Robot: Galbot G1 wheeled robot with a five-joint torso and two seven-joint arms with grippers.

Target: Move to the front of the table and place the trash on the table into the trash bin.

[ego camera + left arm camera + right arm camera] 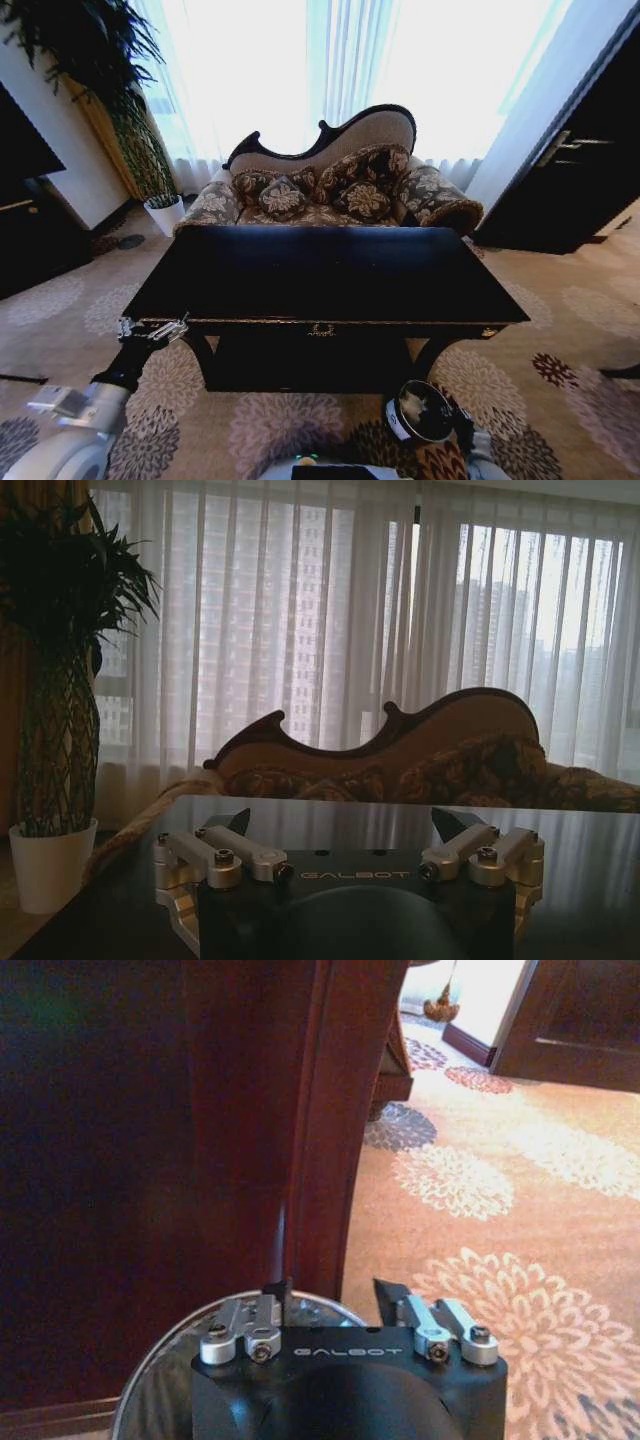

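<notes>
Left gripper (pixel 340 825): jaws spread, empty, at the table (pixel 330 275) front edge, 8 o'clock corner. Right gripper (pixel 330 1295): jaws apart, empty, poised above the trash bin (pixel 422 412) at 5 o'clock. Tabletop appears bare; confirm no trash remains before withdrawing.

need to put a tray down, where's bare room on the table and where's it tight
The table top looks bare from the sofa side to the front edge. Tightest spots: the front left corner, where the left gripper sits, and the floor by the right front leg, where the right gripper hangs over the bin.
</notes>
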